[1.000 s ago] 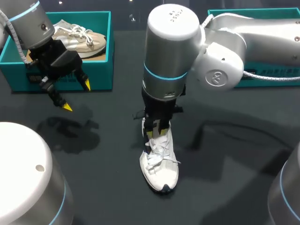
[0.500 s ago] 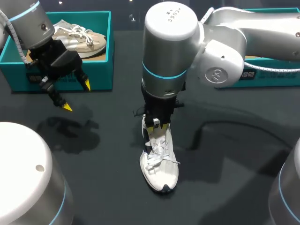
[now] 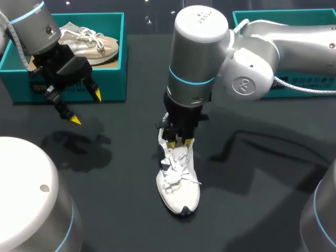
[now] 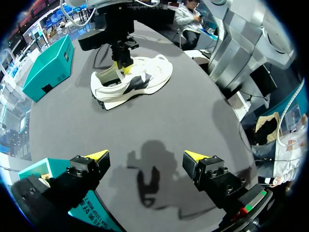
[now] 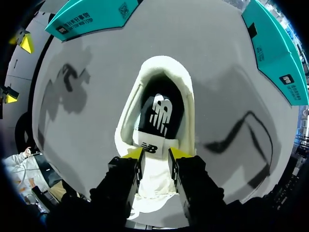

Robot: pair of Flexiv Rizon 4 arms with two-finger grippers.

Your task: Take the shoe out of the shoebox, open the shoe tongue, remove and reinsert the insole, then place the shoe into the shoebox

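A white shoe (image 3: 181,189) lies on the dark table at the middle, toe toward me. My right gripper (image 3: 179,142) stands over its throat. In the right wrist view its fingers (image 5: 133,154) press the white tongue (image 5: 155,148) from both sides, so the right gripper (image 5: 155,154) is shut on it. The black insole (image 5: 159,111) shows inside the shoe opening. My left gripper (image 3: 86,107) hangs open in front of the teal shoebox (image 3: 113,79) at the back left, holding nothing. From the left wrist view the left gripper (image 4: 145,157) looks across bare table at the shoe (image 4: 133,84).
A second, beige shoe (image 3: 89,42) lies in the back-left shoebox. Another teal box (image 3: 304,84) stands at the back right behind my right arm. Two large grey arm bases fill the near left corner (image 3: 26,199) and the near right edge (image 3: 323,215).
My right arm's wrist has shifted slightly to the right above the shoe, keeping the tongue between its fingers. The left arm and the shoe's sole have stayed put.
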